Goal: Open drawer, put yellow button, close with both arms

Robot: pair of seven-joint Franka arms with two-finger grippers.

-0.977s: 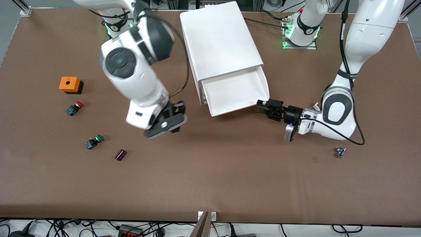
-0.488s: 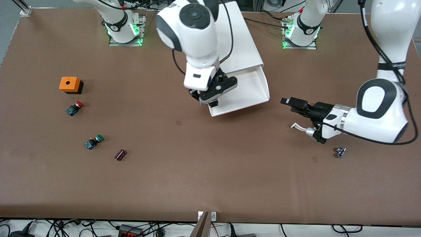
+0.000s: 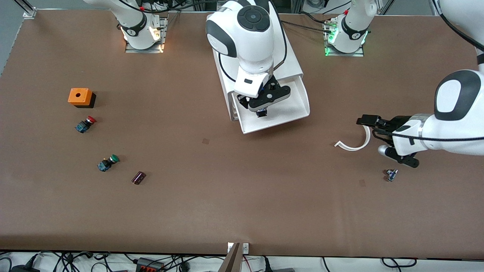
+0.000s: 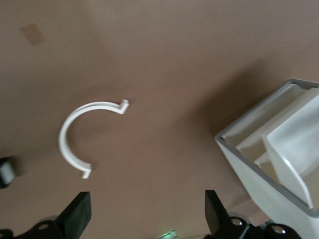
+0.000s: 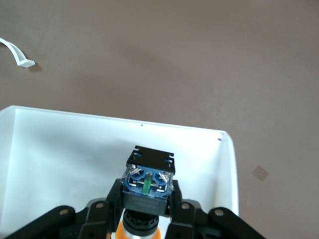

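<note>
The top drawer (image 3: 291, 113) of the white cabinet (image 3: 253, 45) stands pulled open. My right gripper (image 3: 261, 109) hangs over the open drawer, shut on the yellow button (image 5: 147, 186); its black and blue body points down at the drawer floor (image 5: 75, 159) and its orange cap shows between the fingers (image 5: 107, 209). My left gripper (image 3: 372, 122) is open and empty, high over the table toward the left arm's end, beside a white curved plastic clip (image 3: 357, 143). In the left wrist view the clip (image 4: 75, 134) and the cabinet's corner (image 4: 269, 169) show.
An orange box (image 3: 80, 96), a red-capped button (image 3: 85, 124), a green-capped button (image 3: 107, 162) and a dark cylinder (image 3: 138, 177) lie toward the right arm's end. A small blue part (image 3: 391, 174) lies near the left gripper.
My right gripper has carried the yellow button from the drawer's front edge to over its inside. My left arm has drawn away from the drawer toward its own end, uncovering the clip.
</note>
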